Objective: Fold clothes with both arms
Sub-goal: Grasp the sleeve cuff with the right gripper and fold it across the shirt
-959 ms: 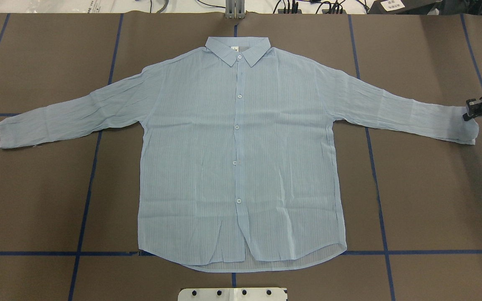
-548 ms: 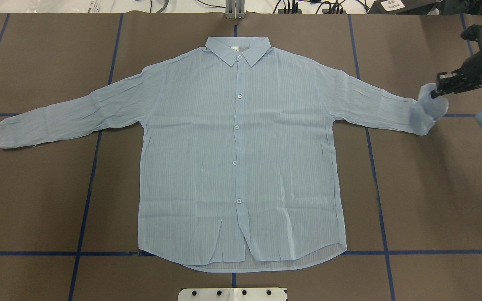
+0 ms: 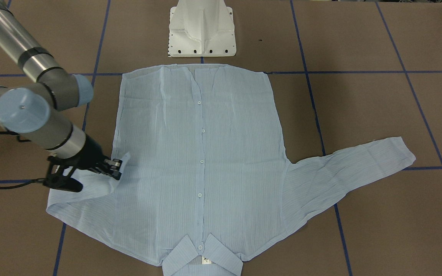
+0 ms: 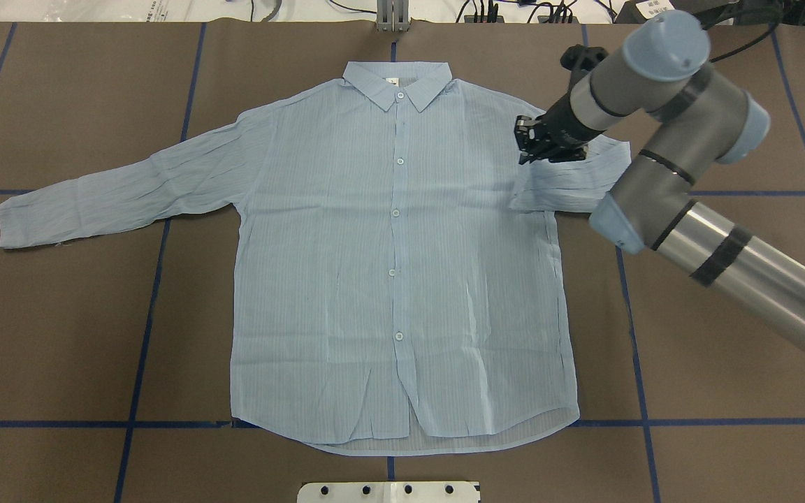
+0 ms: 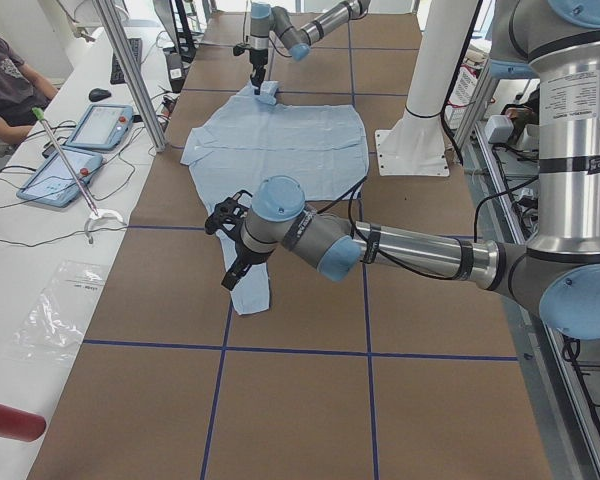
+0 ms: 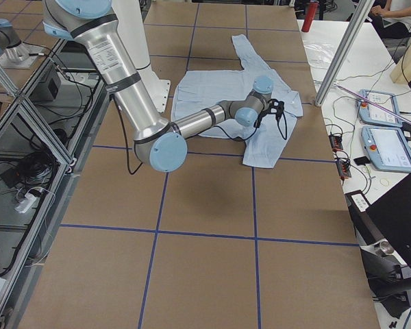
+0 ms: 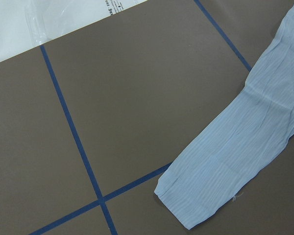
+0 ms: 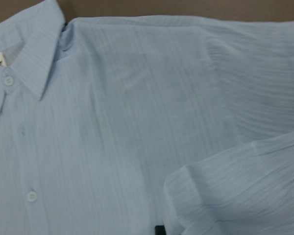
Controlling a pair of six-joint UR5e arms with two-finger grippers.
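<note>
The pale-blue shirt (image 4: 395,279) lies flat, buttoned front up, collar at the table's far edge; it also shows in the front view (image 3: 202,153). My right gripper (image 4: 527,145) is shut on the cuff of the shirt's left sleeve (image 4: 570,178) and holds it over the left shoulder, so the sleeve is doubled back on itself. The front view shows that gripper (image 3: 116,165) with a bit of cloth in it. The right sleeve (image 4: 116,195) lies stretched out flat. My left gripper (image 5: 232,255) hovers above that sleeve's cuff (image 7: 186,205); it is open.
The table has a brown cover with blue tape lines (image 4: 144,335). The white pedestal base (image 3: 202,30) stands at the shirt's hem side. A metal post (image 4: 392,17) stands at the far edge. An operators' bench with tablets (image 5: 75,150) runs past the far edge.
My right arm has swung in from the right edge, carrying the left cuff left and up over the shoulder. The sleeve, first flat and outstretched, is now folded back.
</note>
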